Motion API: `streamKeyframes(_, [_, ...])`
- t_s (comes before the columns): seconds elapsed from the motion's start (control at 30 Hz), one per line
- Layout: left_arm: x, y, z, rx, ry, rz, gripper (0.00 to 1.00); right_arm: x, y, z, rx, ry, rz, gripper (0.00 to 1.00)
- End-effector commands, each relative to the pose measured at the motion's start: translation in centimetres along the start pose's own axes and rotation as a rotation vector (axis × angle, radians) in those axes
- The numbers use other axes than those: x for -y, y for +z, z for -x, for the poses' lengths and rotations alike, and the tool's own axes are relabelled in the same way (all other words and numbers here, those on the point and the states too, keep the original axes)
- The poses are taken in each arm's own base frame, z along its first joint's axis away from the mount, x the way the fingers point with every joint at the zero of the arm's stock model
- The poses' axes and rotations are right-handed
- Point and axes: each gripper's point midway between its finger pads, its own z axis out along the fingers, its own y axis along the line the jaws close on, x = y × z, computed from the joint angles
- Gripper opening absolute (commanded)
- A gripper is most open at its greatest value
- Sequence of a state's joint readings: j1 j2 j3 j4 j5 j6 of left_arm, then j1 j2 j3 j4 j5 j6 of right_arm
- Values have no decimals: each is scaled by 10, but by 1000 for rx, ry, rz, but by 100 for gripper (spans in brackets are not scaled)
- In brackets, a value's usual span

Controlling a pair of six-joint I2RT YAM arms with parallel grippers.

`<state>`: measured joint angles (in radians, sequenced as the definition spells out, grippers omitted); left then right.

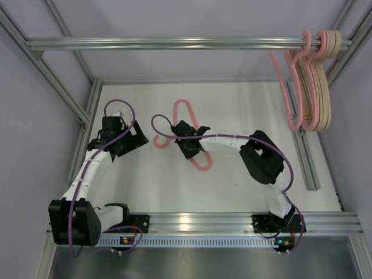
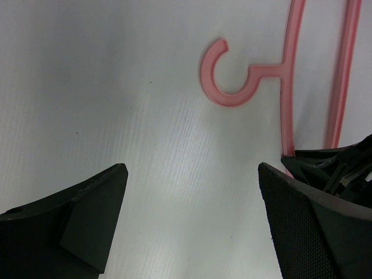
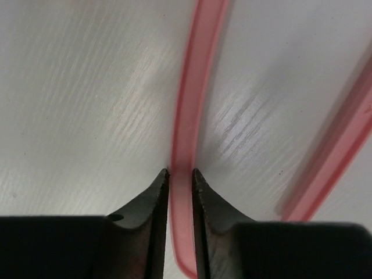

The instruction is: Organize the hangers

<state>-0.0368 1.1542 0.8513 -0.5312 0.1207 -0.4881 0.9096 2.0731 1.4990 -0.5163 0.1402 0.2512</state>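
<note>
A pink hanger (image 1: 182, 108) lies flat on the white table, its hook pointing left. It also shows in the left wrist view (image 2: 232, 81) and the right wrist view (image 3: 195, 87). My right gripper (image 1: 189, 141) is shut on one bar of this pink hanger, the jaws pressed on both sides of it (image 3: 181, 174). My left gripper (image 1: 131, 136) is open and empty (image 2: 192, 186), just left of the hanger's hook. Several pink and beige hangers (image 1: 311, 81) hang on the rail (image 1: 174, 43) at the upper right.
Aluminium frame posts (image 1: 64, 87) run along the left and right sides of the table. An aluminium frame post runs along the table at the right. A metal rail (image 1: 232, 221) crosses the near edge by the arm bases.
</note>
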Motion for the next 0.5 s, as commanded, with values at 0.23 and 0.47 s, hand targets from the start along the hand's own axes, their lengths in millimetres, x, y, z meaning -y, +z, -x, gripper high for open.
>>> streamKeyframes(0.23, [12,-8,4,37,-21,-72,98,-20,-46,14,123,3,94,0])
streamKeyframes(0.47, [22,-5,-2,36,-125,-138,97,-32,-75,21,211,42,204,0])
